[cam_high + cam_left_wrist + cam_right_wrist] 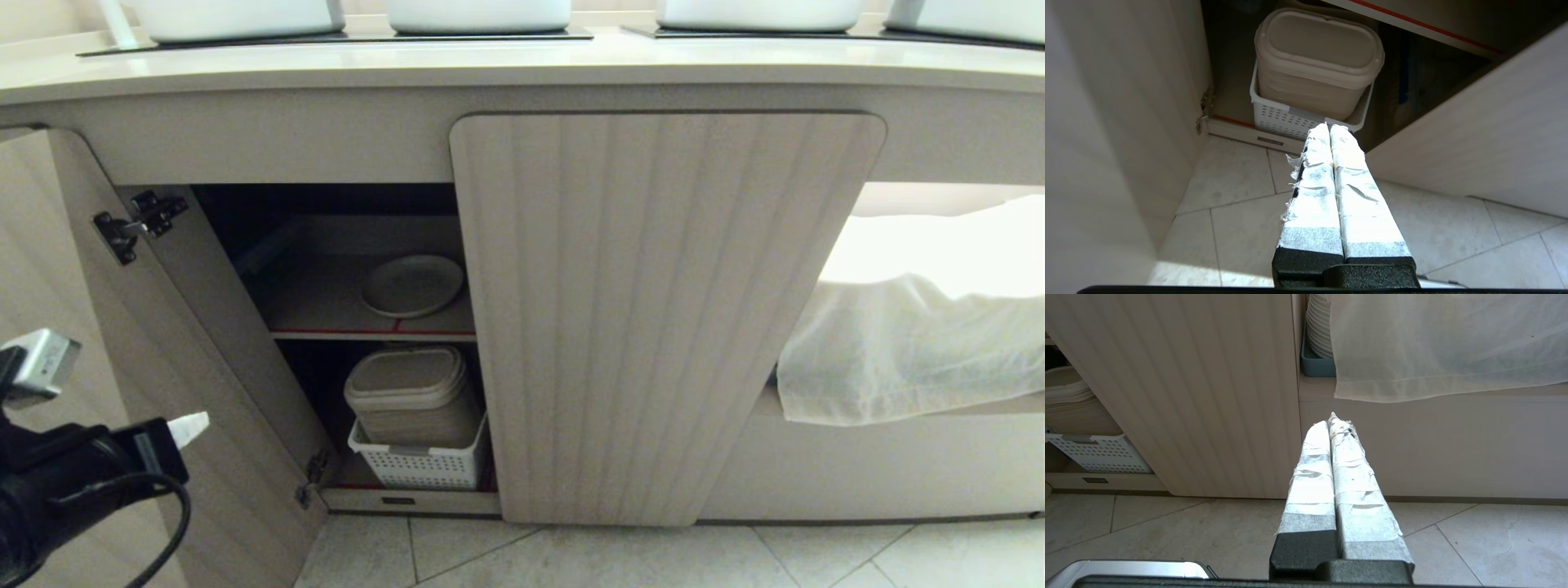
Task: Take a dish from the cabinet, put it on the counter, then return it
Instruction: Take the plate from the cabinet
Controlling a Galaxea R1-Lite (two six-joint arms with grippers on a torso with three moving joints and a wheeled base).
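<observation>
Raise the left gripper (pixel 189 428), fingers pressed together and empty, to the cabinet (pixel 665 310)'s red-edged shelf (pixel 371 333), where the dish (pixel 412 285) lies; part the fingers before reaching its rim.

Left tool (pixel 189 428): black housing, tip wrapped in white tape. A black cable loops beneath the housing; a silver-grey block sits above and behind it, possibly a camera mount, partly cut off by the frame edge. Left wrist view: two long fingers (pixel 1312 192) bound in white tape, frayed along one edge, on black bases. Right tool (pixel 1331 424): matching taped fingers (pixel 1310 486), tape wrinkled near the tip, black bases, silver-grey part beside them.
</observation>
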